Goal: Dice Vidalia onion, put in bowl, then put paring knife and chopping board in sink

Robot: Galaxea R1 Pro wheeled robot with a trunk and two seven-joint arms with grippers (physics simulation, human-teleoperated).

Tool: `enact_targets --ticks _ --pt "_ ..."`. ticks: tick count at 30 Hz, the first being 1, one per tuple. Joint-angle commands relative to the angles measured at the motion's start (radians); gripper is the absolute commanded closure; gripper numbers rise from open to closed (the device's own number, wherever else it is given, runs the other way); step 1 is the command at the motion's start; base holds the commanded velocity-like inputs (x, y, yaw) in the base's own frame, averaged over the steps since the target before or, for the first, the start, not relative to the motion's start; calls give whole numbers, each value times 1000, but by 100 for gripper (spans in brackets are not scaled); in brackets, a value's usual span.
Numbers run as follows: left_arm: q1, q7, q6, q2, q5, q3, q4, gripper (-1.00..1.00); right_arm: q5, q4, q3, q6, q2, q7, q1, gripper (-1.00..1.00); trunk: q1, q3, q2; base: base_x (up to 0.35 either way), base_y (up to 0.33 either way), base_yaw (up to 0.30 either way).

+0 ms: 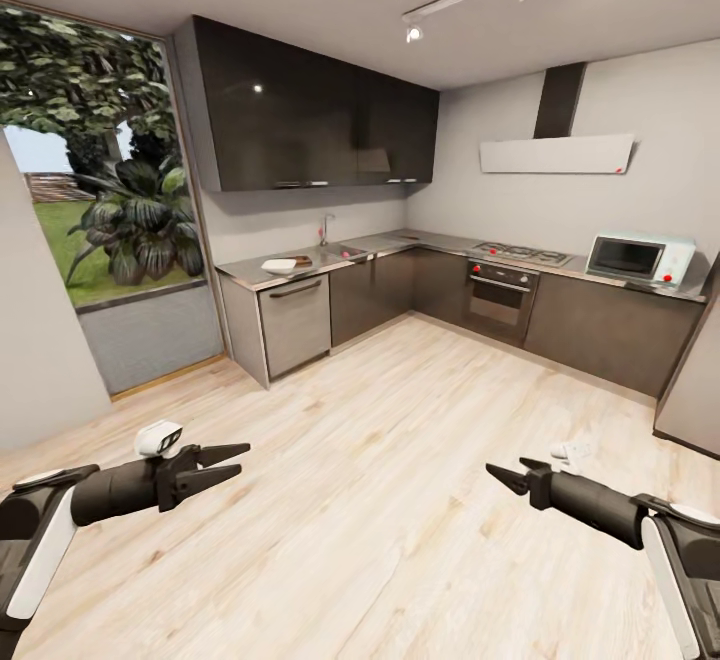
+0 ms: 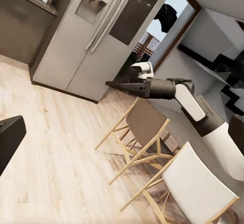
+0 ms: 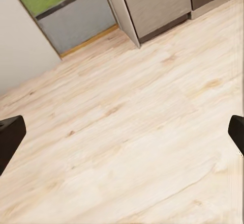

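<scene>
Two arms reach out low over the pale plank floor (image 1: 400,460) of the kitchen, well short of the countertop (image 1: 420,243) along the far walls. Set in that countertop, the sink (image 1: 345,252) sits below its tap (image 1: 325,228). Left of it the white bowl (image 1: 279,265) rests on the worktop, with the dark board (image 1: 301,261) just beside it. The knife is too small to make out. Left gripper (image 1: 232,464) is empty, fingers spread. Right gripper (image 1: 517,473) is empty too, its tips parted wide in its wrist view.
</scene>
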Motion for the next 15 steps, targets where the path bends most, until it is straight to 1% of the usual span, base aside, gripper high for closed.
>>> enact_targets --ticks 1,6,9,13,15 --pt "0 -2 10 0 2 0 0 -100 -5 0 -1 6 0 1 0 -100 0 0 -1 0 0 0" --pt "0 9 8 -3 0 0 0 -100 -4 2 -3 7 2 -8 0 -100 0 0 -1 0 0 0" --pt "0 2 1 -2 8 3 1 -100 -4 2 -3 7 5 -10 0 -100 0 0 -1 14 0 0" --pt "0 -5 -2 -5 13 27 3 -100 -3 2 -4 7 4 -11 0 -100 0 0 -1 117 0 0" --pt "0 -8 -7 -6 12 49 10 -100 -3 2 -4 7 3 -11 0 -100 0 0 -1 51 0 0"
